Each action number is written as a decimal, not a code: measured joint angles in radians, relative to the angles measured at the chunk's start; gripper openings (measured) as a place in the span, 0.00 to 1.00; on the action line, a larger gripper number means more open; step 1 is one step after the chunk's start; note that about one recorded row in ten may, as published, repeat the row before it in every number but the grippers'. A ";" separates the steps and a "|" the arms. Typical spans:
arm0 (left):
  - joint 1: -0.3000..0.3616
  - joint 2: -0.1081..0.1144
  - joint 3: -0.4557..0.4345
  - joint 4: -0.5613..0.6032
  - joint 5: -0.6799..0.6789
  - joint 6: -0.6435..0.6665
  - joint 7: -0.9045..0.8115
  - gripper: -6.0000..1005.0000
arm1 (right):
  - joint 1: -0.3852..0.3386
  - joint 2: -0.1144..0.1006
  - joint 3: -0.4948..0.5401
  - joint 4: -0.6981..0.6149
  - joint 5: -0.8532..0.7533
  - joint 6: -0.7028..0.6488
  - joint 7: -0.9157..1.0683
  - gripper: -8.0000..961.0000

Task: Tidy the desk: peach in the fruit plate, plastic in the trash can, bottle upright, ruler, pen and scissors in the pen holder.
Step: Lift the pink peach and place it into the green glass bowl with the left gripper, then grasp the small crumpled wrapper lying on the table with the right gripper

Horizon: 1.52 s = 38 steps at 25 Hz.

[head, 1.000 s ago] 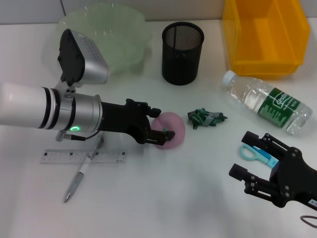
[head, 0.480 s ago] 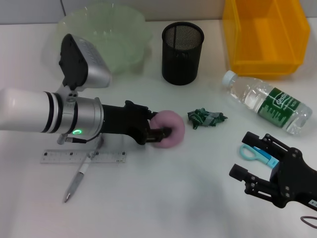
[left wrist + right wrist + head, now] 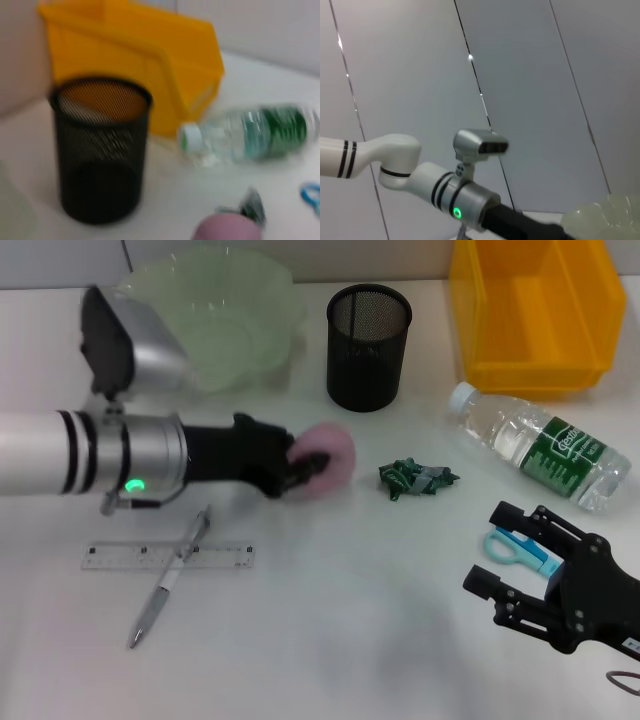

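My left gripper (image 3: 305,468) is shut on the pink peach (image 3: 332,460) and holds it above the table, between the green fruit plate (image 3: 215,315) and the crumpled green plastic (image 3: 413,478). The peach also shows in the left wrist view (image 3: 227,229). The black mesh pen holder (image 3: 368,345) stands at the back centre. The water bottle (image 3: 540,445) lies on its side at the right. The ruler (image 3: 168,556) and pen (image 3: 170,585) lie at the front left. The blue scissors (image 3: 515,548) lie beside my right gripper (image 3: 520,565), which is open and parked at the front right.
A yellow bin (image 3: 530,310) stands at the back right, behind the bottle. It also shows in the left wrist view (image 3: 145,65), behind the pen holder (image 3: 100,150).
My left gripper has lifted the peach and moved it back and to the left, away from the plastic and toward the fruit plate. The right arm has not moved.
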<state>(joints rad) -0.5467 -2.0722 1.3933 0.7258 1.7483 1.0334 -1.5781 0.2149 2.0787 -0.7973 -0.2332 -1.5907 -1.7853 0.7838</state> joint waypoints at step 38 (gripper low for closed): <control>-0.057 -0.001 -0.146 -0.107 -0.393 -0.373 0.252 0.75 | 0.021 0.004 0.001 0.020 0.008 0.006 0.000 0.87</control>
<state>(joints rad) -0.6038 -2.0729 1.2475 0.6185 1.3555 0.6607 -1.3258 0.2363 2.0831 -0.7961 -0.2131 -1.5829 -1.7793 0.7838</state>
